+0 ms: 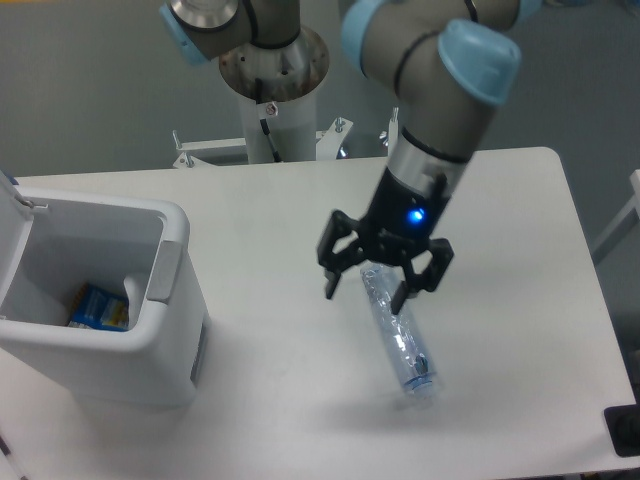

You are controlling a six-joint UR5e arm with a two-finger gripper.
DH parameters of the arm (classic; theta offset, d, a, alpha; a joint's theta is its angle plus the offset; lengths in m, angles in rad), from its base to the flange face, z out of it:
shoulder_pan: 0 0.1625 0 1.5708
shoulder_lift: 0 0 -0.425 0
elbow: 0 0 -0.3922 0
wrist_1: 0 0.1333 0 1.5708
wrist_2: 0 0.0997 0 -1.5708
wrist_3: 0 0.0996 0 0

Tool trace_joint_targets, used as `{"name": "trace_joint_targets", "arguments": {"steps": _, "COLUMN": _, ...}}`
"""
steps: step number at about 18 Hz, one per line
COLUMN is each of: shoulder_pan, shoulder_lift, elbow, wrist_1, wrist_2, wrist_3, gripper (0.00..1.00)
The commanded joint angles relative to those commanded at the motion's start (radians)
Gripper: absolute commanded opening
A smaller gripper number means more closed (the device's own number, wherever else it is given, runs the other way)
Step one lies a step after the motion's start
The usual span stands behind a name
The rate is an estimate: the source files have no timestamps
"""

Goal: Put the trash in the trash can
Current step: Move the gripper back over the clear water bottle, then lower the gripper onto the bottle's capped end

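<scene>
A crushed bluish clear plastic bottle (401, 335) with a white cap lies on the white table (270, 230), cap toward the front. My gripper (365, 290) hangs open right over the bottle's upper end, one finger on each side, nothing held. The white trash can (150, 350) stands at the left with its lid swung open. Inside it I see a blue and yellow item (97, 307) and a pale crumpled piece beside it.
The arm's white base column (275, 110) rises behind the table's far edge. A small dark object (623, 432) sits at the front right corner. The table's right edge runs well to the right of the bottle.
</scene>
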State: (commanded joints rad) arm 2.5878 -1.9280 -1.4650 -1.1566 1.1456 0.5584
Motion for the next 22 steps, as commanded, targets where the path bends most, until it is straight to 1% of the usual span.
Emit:
{"name": "trace_joint_targets", "arguments": {"steps": 3, "shoulder_pan": -0.002, "shoulder_lift": -0.063, "elbow": 0.034, "wrist_1": -0.002, "wrist_2": 0.091, "wrist_3": -0.011, "gripper": 0.99}}
{"name": "trace_joint_targets", "arguments": {"steps": 5, "shoulder_pan": -0.005, "shoulder_lift": -0.089, "elbow": 0.040, "wrist_1": -0.002, "wrist_2": 0.134, "wrist_3": -0.012, "gripper": 0.99}}
{"name": "trace_joint_targets", "arguments": {"steps": 7, "shoulder_pan": -0.008, "shoulder_lift": -0.106, "elbow": 0.040, "wrist_1": -0.002, "wrist_2": 0.141, "wrist_3": -0.017, "gripper": 1.00}}
{"name": "trace_joint_targets", "arguments": {"steps": 9, "shoulder_pan": -0.011, "shoulder_lift": -0.135, "elbow": 0.043, "wrist_1": 0.002, "wrist_2": 0.146, "wrist_3": -0.028, "gripper": 1.00}}
{"name": "trace_joint_targets", "arguments": {"steps": 11, "shoulder_pan": -0.015, "shoulder_lift": -0.169, "elbow": 0.075, "wrist_1": -0.002, "wrist_2": 0.175, "wrist_3": -0.044, "gripper": 1.00}}
{"name": "trace_joint_targets", "arguments": {"steps": 14, "shoulder_pan": -0.038, "shoulder_lift": -0.222, "elbow": 0.124, "wrist_1": 0.000, "wrist_2": 0.209, "wrist_3": -0.138, "gripper": 1.00}}
{"name": "trace_joint_targets", "arguments": {"steps": 17, "shoulder_pan": -0.060, "shoulder_lift": -0.265, "elbow": 0.175, "wrist_1": -0.002, "wrist_2": 0.259, "wrist_3": -0.196, "gripper": 1.00}}
{"name": "trace_joint_targets", "arguments": {"steps": 19, "shoulder_pan": -0.064, "shoulder_lift": -0.284, "elbow": 0.187, "wrist_1": -0.003, "wrist_2": 0.298, "wrist_3": -0.215, "gripper": 1.00}}
{"name": "trace_joint_targets", "arguments": {"steps": 22, "shoulder_pan": -0.077, "shoulder_lift": -0.292, "elbow": 0.180, "wrist_1": -0.006, "wrist_2": 0.351, "wrist_3": -0.215, "gripper": 1.00}}
